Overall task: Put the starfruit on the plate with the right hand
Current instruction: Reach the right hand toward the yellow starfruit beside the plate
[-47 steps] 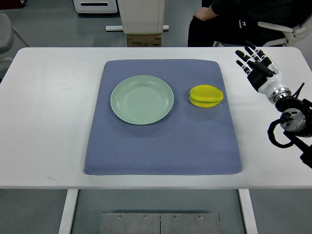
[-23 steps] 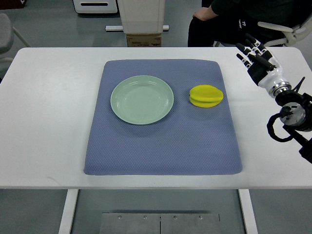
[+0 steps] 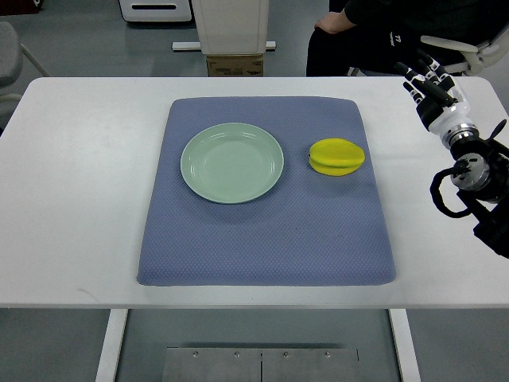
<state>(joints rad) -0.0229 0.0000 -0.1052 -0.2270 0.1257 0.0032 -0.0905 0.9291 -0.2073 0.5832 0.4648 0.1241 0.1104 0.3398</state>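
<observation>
The starfruit (image 3: 337, 156) lies on the blue mat (image 3: 267, 239), on the mat's right half and just right of the plate (image 3: 231, 162), with a strip of bare mat between the two. Nearest the camera, the front edge of the white table (image 3: 71, 239) runs across the picture, and below it a metal base plate (image 3: 261, 364) shows on the floor. The mat covers the middle of the table. The pale green plate sits on the mat's left-centre part and carries nothing. The right arm (image 3: 477, 183) comes in from the right edge over the table, with black cabling looped at its wrist. Farther back, the right hand (image 3: 432, 86) is above the table's far right corner, well apart from the starfruit; its fingers are loosely extended and hold nothing. Beyond the table's far edge, a person in dark clothing (image 3: 382, 32) sits, and a white stand (image 3: 231, 28) rises behind a cardboard box (image 3: 235, 64).
</observation>
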